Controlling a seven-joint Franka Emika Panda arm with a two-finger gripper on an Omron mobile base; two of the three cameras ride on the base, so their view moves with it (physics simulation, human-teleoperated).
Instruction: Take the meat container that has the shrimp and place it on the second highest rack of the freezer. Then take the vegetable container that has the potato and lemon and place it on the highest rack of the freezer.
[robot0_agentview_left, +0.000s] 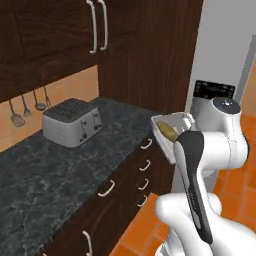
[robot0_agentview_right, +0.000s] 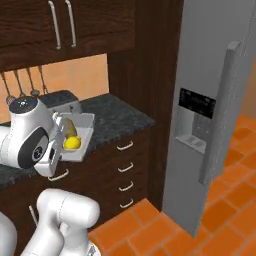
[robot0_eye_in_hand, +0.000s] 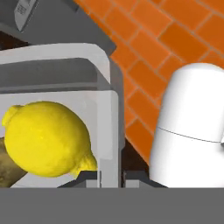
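Observation:
My gripper is shut on the rim of the white vegetable container, and holds it tilted in the air off the counter's end. Inside lie the yellow lemon and the brown potato. The right base view shows the container beside my wrist, with lemon and potato. From the left base camera the container and potato peek out behind my arm. The freezer stands to the right; its racks are hidden. The meat container and shrimp are out of view.
The freezer has a long grey handle and a black dispenser panel. A silver toaster sits on the dark stone counter, above drawers. Dark wall cabinets hang overhead. Orange tile floor lies below.

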